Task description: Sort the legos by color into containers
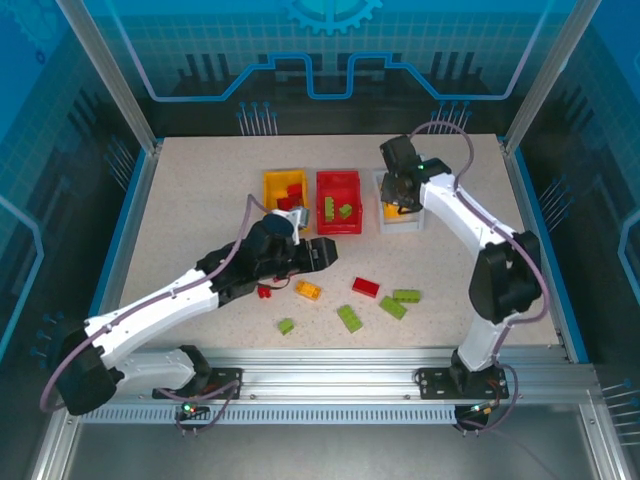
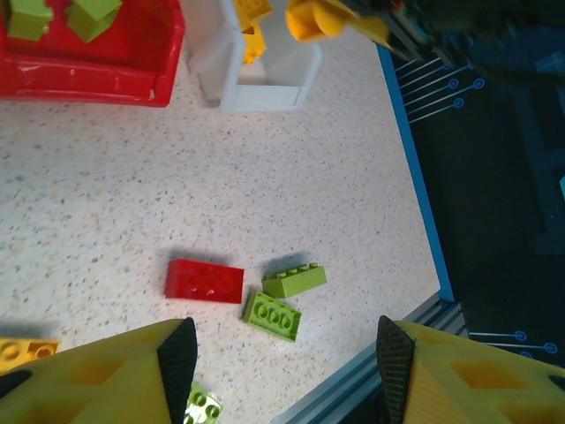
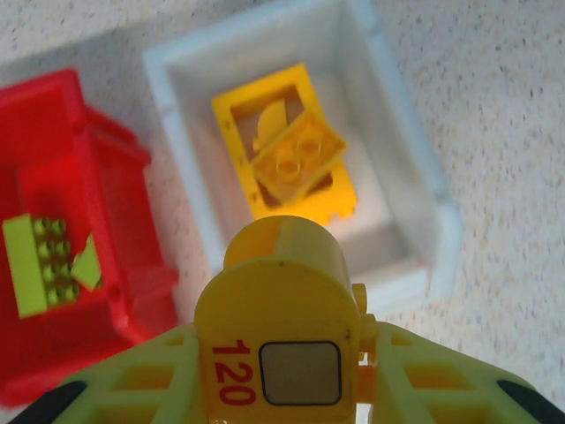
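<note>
Hovering over the white bin, the right tool grips a yellow brick; the left tool gapes empty.

The number "120" is printed in red on the flat face of a yellow rounded brick, seen in the right wrist view. The digits are turned on their side and run from top to bottom. Just beside them on the same face is a blank grey square panel with rounded corners and a dark outline. The brick is clamped in the right pincer. In the top view, a pale blue cog emblem with no lettering marks the back wall.
</note>
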`<action>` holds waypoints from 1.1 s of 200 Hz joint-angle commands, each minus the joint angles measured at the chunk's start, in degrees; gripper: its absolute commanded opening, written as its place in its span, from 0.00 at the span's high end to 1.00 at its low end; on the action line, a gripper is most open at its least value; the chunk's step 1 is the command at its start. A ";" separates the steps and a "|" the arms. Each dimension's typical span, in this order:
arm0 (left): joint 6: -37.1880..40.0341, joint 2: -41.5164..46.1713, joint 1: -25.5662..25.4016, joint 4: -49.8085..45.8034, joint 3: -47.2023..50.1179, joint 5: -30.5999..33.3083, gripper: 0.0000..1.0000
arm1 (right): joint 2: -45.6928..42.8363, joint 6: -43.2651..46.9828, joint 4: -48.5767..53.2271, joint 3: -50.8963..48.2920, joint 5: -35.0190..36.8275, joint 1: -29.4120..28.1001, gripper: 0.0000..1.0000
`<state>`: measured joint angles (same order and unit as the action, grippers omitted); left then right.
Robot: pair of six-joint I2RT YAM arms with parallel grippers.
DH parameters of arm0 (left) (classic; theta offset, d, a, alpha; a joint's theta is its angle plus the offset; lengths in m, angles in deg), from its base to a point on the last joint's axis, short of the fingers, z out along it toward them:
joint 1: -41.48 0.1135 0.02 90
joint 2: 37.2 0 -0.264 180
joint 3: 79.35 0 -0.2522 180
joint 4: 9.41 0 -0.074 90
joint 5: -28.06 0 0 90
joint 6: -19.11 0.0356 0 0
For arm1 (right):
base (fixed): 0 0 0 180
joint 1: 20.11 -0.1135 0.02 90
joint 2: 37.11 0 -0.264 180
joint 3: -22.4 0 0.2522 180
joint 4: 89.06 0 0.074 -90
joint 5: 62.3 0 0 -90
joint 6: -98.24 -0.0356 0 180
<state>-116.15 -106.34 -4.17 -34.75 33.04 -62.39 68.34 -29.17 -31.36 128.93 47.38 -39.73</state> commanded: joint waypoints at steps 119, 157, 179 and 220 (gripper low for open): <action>5.95 -10.14 -4.10 3.80 -7.53 2.12 0.40 | 16.11 -1.66 0.93 16.65 -17.05 8.56 0.35; 6.90 -9.75 -4.31 2.34 -7.68 2.73 0.40 | 9.79 -0.94 0.61 14.58 -16.42 8.25 0.33; 7.21 -9.07 -4.43 -0.40 -7.37 4.33 0.40 | 4.46 0.50 0.70 12.20 -14.52 7.23 0.32; 3.36 -4.98 -4.36 -11.34 -5.71 10.58 0.39 | -11.01 5.04 -3.76 -1.92 -10.89 0.97 0.32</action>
<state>-111.08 -115.44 -8.19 -37.54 26.66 -57.23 66.29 -28.03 -32.65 134.92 34.18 -33.89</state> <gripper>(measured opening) 0.608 0.676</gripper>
